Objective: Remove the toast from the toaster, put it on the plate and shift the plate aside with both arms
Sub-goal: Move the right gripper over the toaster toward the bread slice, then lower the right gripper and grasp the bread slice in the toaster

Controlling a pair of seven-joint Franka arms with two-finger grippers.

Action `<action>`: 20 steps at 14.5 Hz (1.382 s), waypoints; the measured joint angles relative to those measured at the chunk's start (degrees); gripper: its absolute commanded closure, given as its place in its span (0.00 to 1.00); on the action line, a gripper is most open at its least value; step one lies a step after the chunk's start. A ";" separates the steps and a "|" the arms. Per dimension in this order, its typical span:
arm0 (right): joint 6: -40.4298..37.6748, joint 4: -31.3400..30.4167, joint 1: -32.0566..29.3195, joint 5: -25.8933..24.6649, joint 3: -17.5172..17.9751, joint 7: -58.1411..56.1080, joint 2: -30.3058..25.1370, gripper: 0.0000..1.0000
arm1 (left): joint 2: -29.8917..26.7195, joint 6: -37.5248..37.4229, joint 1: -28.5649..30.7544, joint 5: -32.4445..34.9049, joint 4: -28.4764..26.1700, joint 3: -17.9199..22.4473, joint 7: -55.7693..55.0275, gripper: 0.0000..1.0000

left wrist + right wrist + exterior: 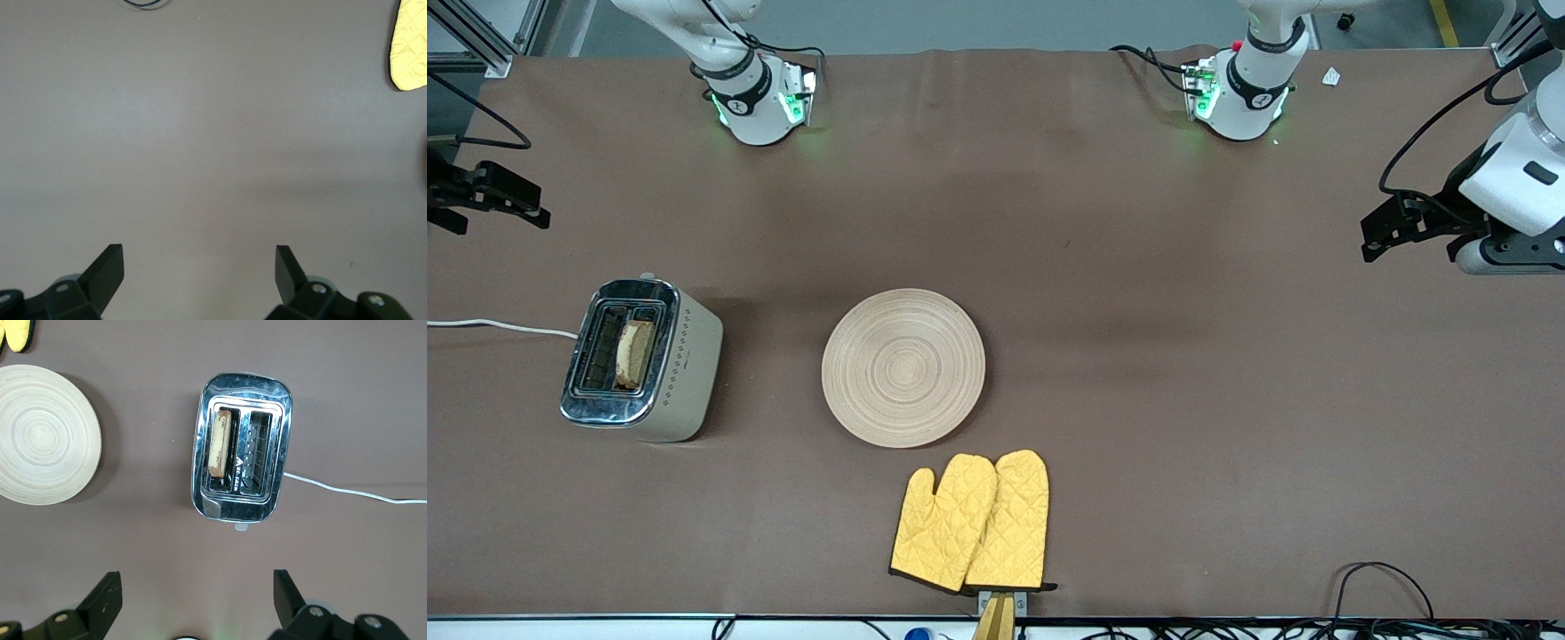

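Right gripper [193, 600], fingers spread, hangs over the toaster [643, 358], ready for the toast [634, 353] upright in its slot; the plate [903, 366] lies beside it, bare; left gripper [199, 280] waits open over empty surface

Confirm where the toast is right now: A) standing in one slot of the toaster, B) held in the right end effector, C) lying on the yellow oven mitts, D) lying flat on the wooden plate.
A: the toast stands on edge in one slot of the toaster, while the plate is bare and the right end effector is open with nothing in it.
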 measured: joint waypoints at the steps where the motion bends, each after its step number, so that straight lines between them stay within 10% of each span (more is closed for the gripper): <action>1: 0.10 0.06 0.00 0.00 0.00 0.00 0.00 0.00 | 0.00 0.00 0.00 0.00 0.01 0.00 0.01 0.00; 20: 12.37 -0.70 -0.20 0.00 -0.43 0.00 16.67 0.00 | 11.24 2.61 -1.69 -8.09 -0.76 -2.57 1.24 0.00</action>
